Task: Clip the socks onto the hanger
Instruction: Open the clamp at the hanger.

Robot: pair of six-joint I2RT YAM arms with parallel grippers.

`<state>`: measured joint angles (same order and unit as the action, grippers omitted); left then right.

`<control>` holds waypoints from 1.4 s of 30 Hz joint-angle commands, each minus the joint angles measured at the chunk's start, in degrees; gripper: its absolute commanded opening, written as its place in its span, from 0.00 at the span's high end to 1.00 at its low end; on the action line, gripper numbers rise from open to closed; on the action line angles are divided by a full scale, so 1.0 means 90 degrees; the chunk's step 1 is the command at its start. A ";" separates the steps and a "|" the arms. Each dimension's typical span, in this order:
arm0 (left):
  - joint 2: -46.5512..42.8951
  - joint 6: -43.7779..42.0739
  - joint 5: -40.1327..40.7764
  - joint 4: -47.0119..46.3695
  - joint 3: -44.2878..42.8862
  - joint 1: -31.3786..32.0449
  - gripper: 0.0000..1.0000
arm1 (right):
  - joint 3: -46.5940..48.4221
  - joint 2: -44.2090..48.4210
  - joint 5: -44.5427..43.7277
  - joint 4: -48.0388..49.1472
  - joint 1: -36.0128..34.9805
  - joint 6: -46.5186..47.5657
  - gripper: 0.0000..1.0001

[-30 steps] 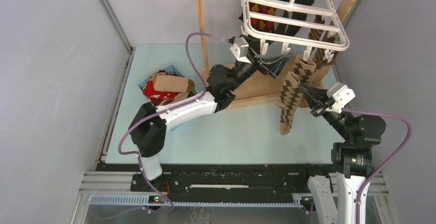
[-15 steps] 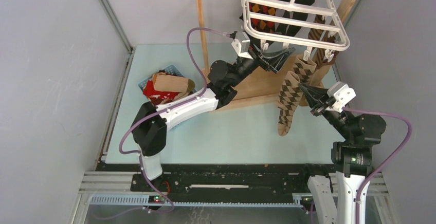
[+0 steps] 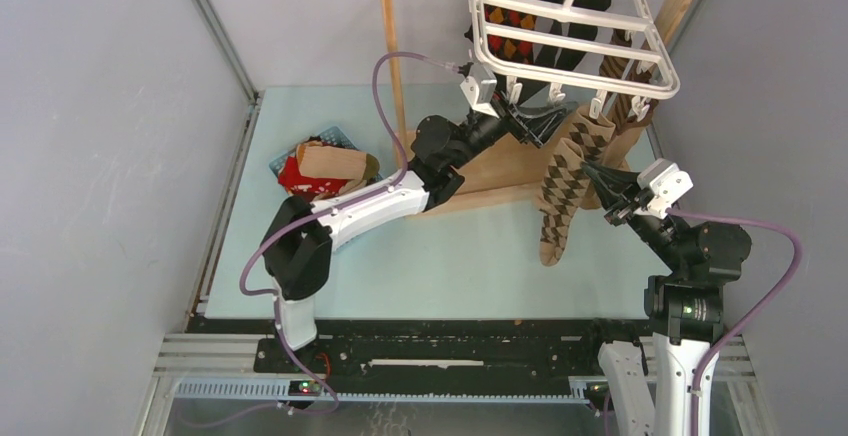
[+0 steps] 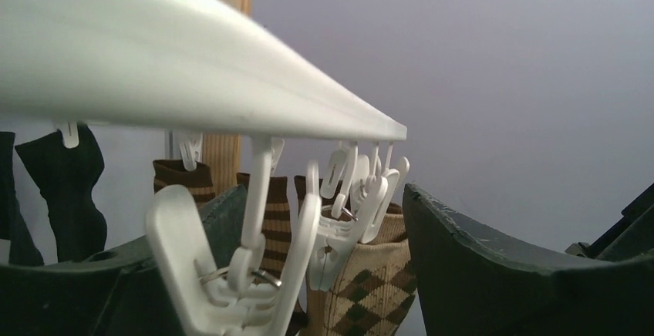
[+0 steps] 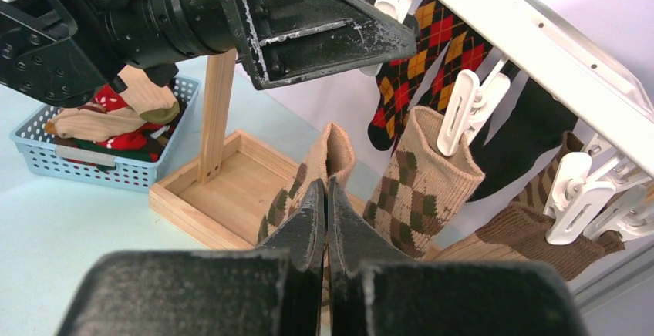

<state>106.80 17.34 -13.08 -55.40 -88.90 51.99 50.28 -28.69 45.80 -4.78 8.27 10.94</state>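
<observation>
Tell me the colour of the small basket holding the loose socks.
Light blue basket, clearest in the right wrist view.

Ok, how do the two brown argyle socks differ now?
The near argyle sock is pinched in the shut right gripper; the far argyle sock hangs from a white clip on the hanger. The near one's cuff stands free; the far one's is clamped. Same brown diamond pattern.

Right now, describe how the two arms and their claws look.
The left arm and right arm both mix white shells with black joints, and each trails a purple cable. The left claw and right claw each have two dark, tapered, scuffed fingers, with a small white camera housing mounted behind them.
</observation>
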 commanded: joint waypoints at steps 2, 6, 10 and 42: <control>0.0035 0.0131 -0.0169 -0.0037 -0.0645 -0.0034 0.23 | -0.0011 -0.0014 0.0067 0.0183 0.0057 -0.0079 1.00; 0.0028 0.0179 -0.0153 -0.0045 -0.0678 -0.0034 0.22 | -0.0013 -0.0003 0.0058 0.0199 0.0077 -0.0090 1.00; 0.0017 0.0197 -0.0179 -0.0046 -0.0686 -0.0032 0.27 | -0.0016 -0.0014 0.0067 0.0213 0.0086 -0.0109 1.00; -0.0344 0.2072 -0.1295 0.0024 -0.0844 -0.0379 0.70 | 0.0477 -0.1095 0.1535 0.0882 0.0380 -0.0983 1.00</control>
<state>106.43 33.47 -22.33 -53.10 -94.39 49.17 52.27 -38.33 58.43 0.40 11.29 3.51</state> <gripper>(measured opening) 0.576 0.008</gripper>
